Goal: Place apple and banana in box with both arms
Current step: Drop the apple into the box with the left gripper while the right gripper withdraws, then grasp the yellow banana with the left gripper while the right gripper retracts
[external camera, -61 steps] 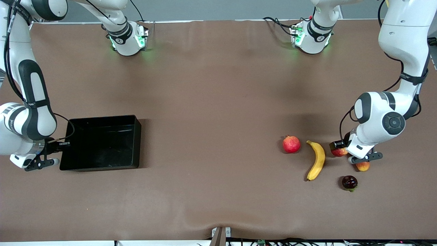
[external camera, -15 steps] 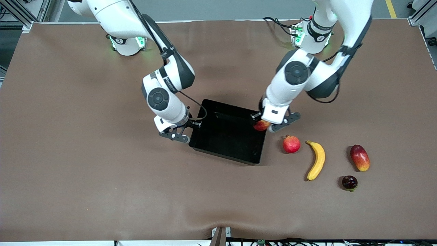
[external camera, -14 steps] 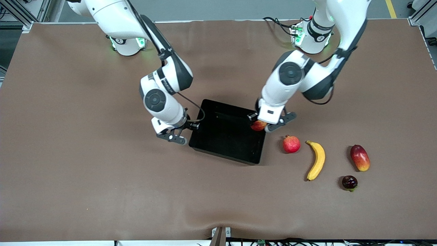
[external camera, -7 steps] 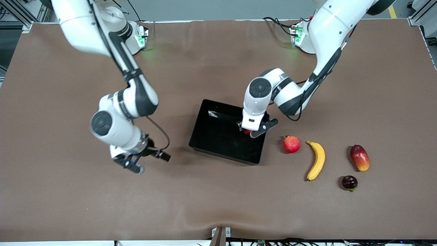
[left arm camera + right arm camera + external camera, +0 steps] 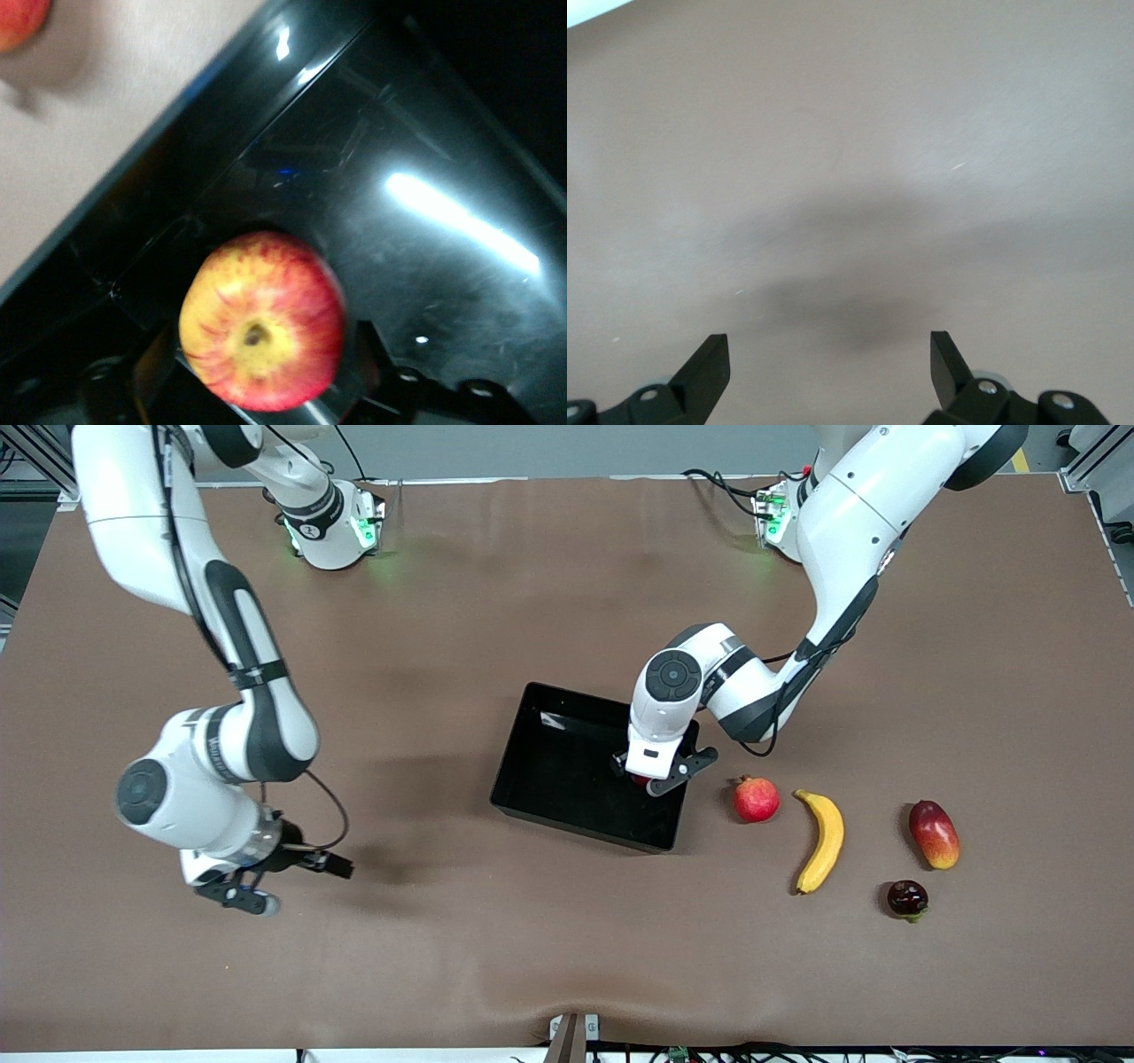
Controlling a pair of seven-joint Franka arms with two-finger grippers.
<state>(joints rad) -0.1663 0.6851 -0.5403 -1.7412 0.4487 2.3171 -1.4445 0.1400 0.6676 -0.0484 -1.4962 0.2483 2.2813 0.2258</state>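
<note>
Front view: black box (image 5: 567, 797) near mid-table, tilted at an angle; left gripper (image 5: 654, 777) down inside box at the corner toward the left arm's end, fingers opening around apple (image 5: 640, 779), only a red sliver showing under the wrist; round red fruit with crown tip (image 5: 756, 799) on table just beside box, toward the left arm's end; banana (image 5: 822, 839) on table, apart from box, past the crowned fruit toward the left arm's end; mango (image 5: 934, 833) farther still from box the same way; small dark fruit (image 5: 907, 898) near mango, nearer the camera than box; right gripper (image 5: 251, 886) low over bare table (image 5: 549, 957), well apart from box toward the right arm's end, holding nothing.

Left wrist view: apple (image 5: 262, 320) red with yellow streaks, stem end facing camera, between opening dark fingers (image 5: 152, 365), inside glossy box; box wall running diagonally; bit of red fruit (image 5: 19, 18) on table outside box.

Right wrist view: right gripper (image 5: 830, 367) fingers spread wide, nothing between; fingertips (image 5: 709, 363) over plain brown table (image 5: 850, 159) with soft shadow; box out of frame here.
</note>
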